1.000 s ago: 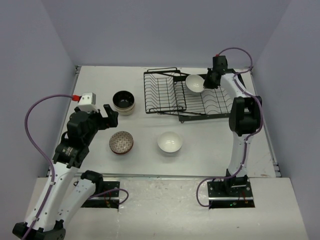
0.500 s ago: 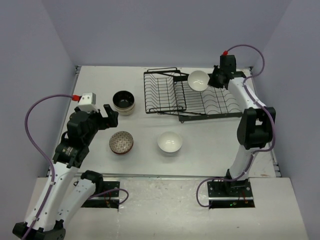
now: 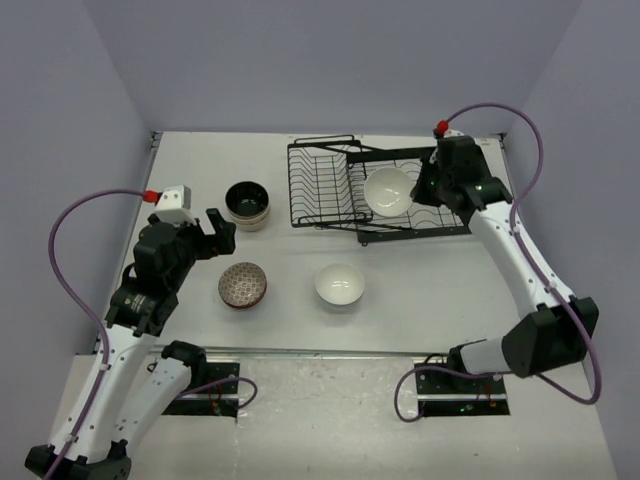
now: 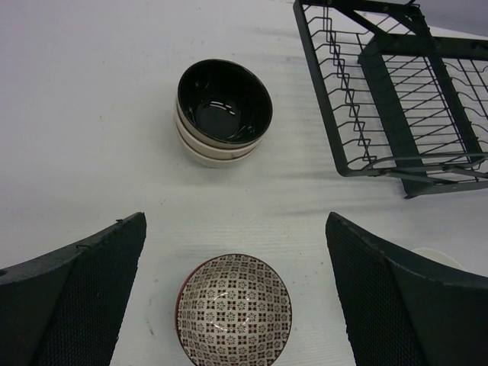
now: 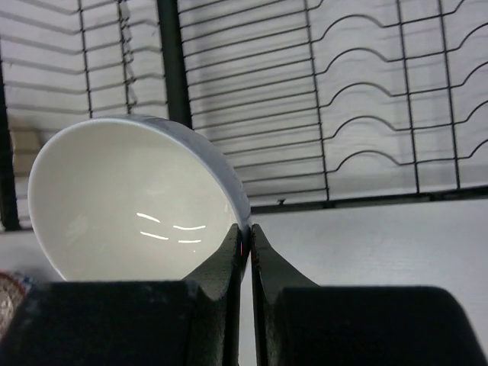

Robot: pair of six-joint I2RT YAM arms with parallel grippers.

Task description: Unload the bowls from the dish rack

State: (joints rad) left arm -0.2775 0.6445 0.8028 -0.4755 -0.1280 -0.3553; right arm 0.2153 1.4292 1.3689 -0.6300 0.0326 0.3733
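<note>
Right now my right tool (image 5: 244, 232) is pressed nearly together on the thin rim of a white bowl (image 5: 130, 198), one finger inside the lip and one outside. From above, the bowl hangs off the tool's left side, mouth up and slightly tilted, over the wider flat part of the dish rack (image 3: 325, 190) and clear of its wires.

A rim pinch like this is narrow, so I judge the bowl could pivot about the fingertips. I want a slow, smooth carry with no sudden wrist turns. I should hold my height until the bowl's foot has passed the near edge of the rack, then come towards the bare surface (image 3: 420, 290).

A second white bowl (image 3: 340, 285) sits in the open there, with a patterned bowl (image 3: 243, 285) to its left and a dark-lined stack (image 3: 247, 203) beyond that. I should either nest mine squarely into the second white bowl or set it just beside, without clipping it. I let go only once the base is resting.

My left tool (image 4: 235, 221) is spread wide and holds nothing, hovering above the patterned bowl, well out of the way.
</note>
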